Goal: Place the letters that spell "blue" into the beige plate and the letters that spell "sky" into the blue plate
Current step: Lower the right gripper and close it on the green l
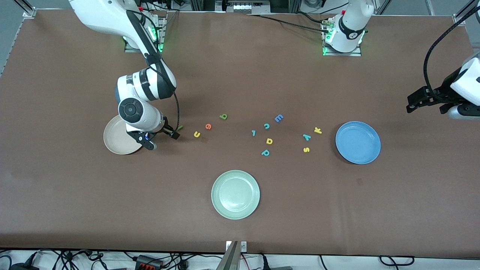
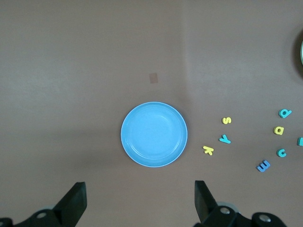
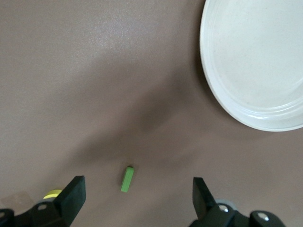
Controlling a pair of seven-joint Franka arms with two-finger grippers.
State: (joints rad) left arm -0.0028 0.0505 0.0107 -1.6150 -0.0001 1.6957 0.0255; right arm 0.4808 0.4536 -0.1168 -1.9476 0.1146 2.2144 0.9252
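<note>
My right gripper [image 1: 162, 139] hangs open beside the beige plate [image 1: 114, 142], low over the table. In the right wrist view the green bar l [image 3: 127, 179] lies flat between the open fingers [image 3: 73, 196], apart from both, with the beige plate [image 3: 260, 66] close by. Yellow u [image 1: 197, 134], orange e [image 1: 208, 126] and olive b [image 1: 224, 116] lie in a row past the l [image 1: 180, 128]. Yellow k [image 1: 318, 130], teal y [image 1: 306, 137] and yellow s [image 1: 306, 149] sit beside the blue plate [image 1: 358, 142]. My left gripper [image 1: 427, 107] waits open, high at its end of the table, empty [image 2: 139, 203].
A pale green plate [image 1: 235, 194] sits nearer the front camera, mid-table. A blue E [image 1: 278, 118], teal c [image 1: 266, 126], teal hooked piece [image 1: 254, 132], yellow a [image 1: 269, 141] and teal p [image 1: 265, 152] lie between the two letter groups.
</note>
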